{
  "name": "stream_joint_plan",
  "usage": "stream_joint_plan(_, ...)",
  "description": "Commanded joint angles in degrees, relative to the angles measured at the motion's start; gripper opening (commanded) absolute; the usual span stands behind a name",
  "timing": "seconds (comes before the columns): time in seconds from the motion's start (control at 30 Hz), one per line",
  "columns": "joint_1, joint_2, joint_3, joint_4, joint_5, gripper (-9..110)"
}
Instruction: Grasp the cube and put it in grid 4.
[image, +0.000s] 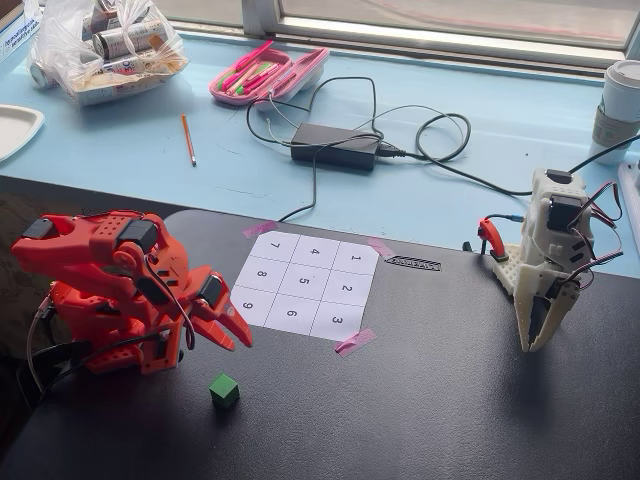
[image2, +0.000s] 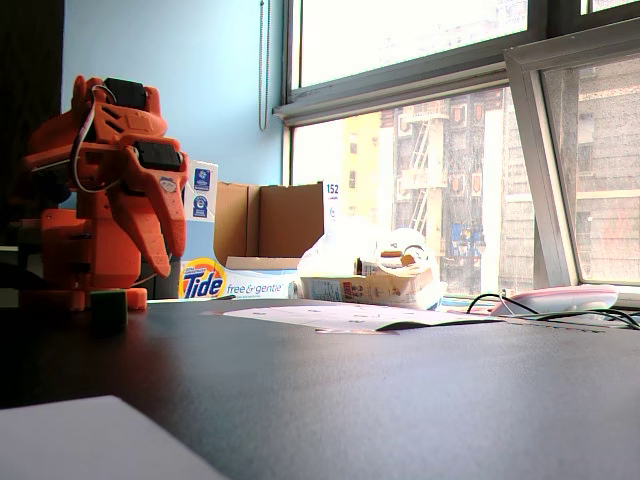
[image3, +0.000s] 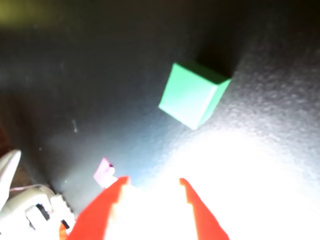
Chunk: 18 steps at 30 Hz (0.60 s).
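- While the orange arm (image: 110, 290) sits folded low at the left of a fixed view, its fingers (image: 228, 332) point down and to the right, a narrow gap between them and nothing held.
- The cube (image: 224, 390), bright green, rests on the dark worktop (image: 450, 400) just below and in front of the fingertips, apart from them.
- In the wrist view the cube (image3: 194, 95) lies ahead of the two red fingers (image3: 102, 210), beyond their tips and a little to the right; glare whitens the worktop between them.
- The numbered paper sheet (image: 308, 286) is taped flat farther back, well apart from the cube; grid 4 (image: 314, 253) is the middle cell of its far row, between cells 7 and 1, and is bare.
- A white second arm (image: 552, 262) stands at the right edge of the worktop.
- In the low fixed view the cube (image2: 108, 309) sits at the foot of the orange arm (image2: 100, 190).
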Motion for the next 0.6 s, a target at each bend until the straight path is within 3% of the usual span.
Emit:
stream_joint_plan(0.0, 2.3, -11.3, -7.8, -2.2, 0.5, 17)
stream_joint_plan(0.23, 7.6, -31.2, -16.0, -6.2, 0.8, 20)
stream_joint_plan(0.57, 8.7, -40.9, -18.9, -8.0, 1.0, 25)
